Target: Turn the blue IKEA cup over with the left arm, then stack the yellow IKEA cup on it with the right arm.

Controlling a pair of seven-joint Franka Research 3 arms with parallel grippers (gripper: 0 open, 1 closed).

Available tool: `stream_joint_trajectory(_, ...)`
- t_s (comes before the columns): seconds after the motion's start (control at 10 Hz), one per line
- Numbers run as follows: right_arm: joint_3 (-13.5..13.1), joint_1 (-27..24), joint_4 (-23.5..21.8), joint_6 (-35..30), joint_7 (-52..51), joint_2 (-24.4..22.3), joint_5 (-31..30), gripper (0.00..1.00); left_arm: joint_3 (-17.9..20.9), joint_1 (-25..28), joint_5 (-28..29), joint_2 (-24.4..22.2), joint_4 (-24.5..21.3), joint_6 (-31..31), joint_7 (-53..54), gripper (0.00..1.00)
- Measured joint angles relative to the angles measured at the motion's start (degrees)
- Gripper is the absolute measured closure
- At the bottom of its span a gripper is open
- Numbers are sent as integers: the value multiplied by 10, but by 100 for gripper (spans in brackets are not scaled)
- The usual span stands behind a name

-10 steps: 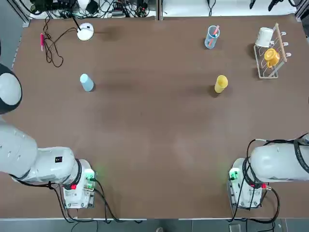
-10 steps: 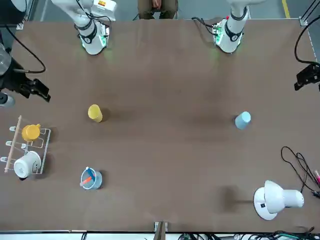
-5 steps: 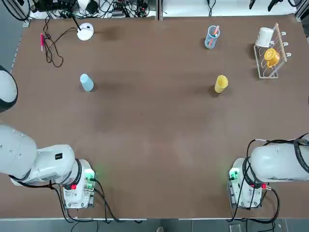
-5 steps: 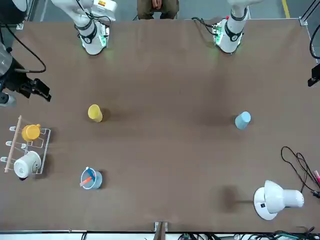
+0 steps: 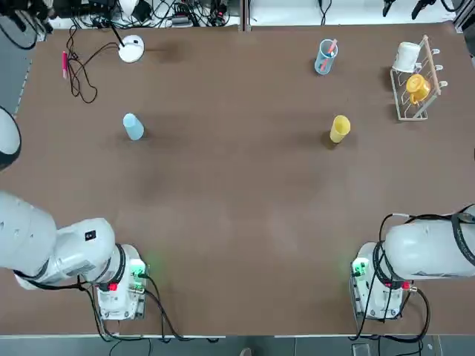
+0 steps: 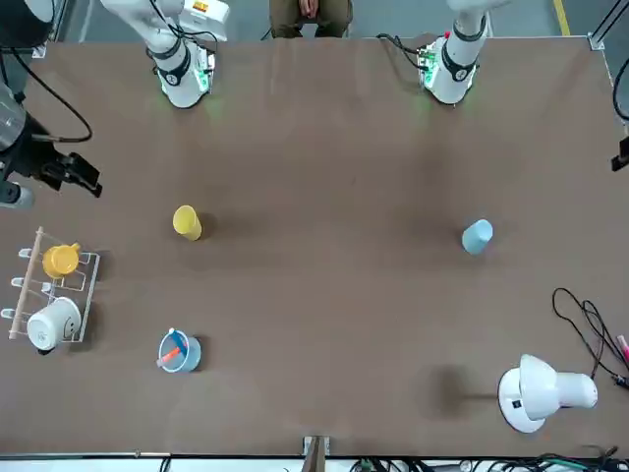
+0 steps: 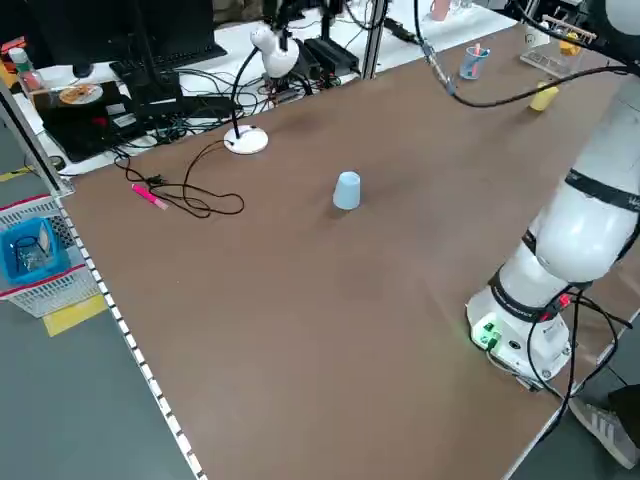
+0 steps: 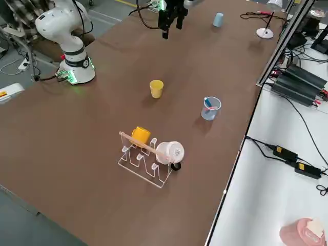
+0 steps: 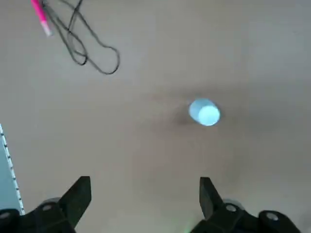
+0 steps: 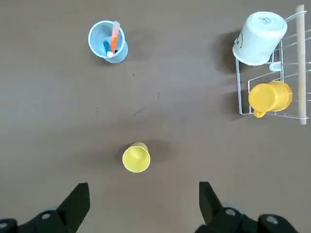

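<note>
Left wrist view: the blue IKEA cup (image 9: pixel 204 112) is seen standing alone on the brown surface (image 9: pixel 146 145), well ahead of the left gripper (image 9: pixel 145 196), whose jaws are spread wide and hold nothing. No contact with the cup is observed. The step in hand is judged to be the approach for the turn-over. It would be done well if the jaws were centred on the cup, lowered to mid-wall and closed squarely across the taper, so that the cup is not squeezed out upward; enough height should be gained before the wrist is rolled, and the black cable (image 9: pixel 82 43) and pink pen (image 9: pixel 40 14) beyond should be kept clear of.

In the top view the cup (image 5: pixel 133 127) is placed on the robot's left half of the surface, apart from all else. The yellow IKEA cup (image 5: pixel 339 128) stands on the right half, untouched, below the clear glass with sticks (image 5: pixel 325 57) and near the mug rack (image 5: pixel 415 81). The right gripper (image 10: pixel 143 204) hangs above it, jaws fully released and empty.
</note>
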Motion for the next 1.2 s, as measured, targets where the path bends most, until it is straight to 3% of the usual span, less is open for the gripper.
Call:
stream_joint_trajectory(0.5,0,4,0,-10,0,0,0,0,-6,15,-48,6,-23,49,71,1)
stream_joint_trajectory(0.7,0,4,0,-8,0,0,0,0,-4,28,-82,18,-24,54,178,1)
stream_joint_trajectory(0.9,0,4,0,-5,0,0,0,0,-2,61,-127,31,-34,60,290,1)
stream_joint_trajectory(1.2,-1,4,0,-5,0,0,0,0,-4,66,-231,66,-39,57,320,0)
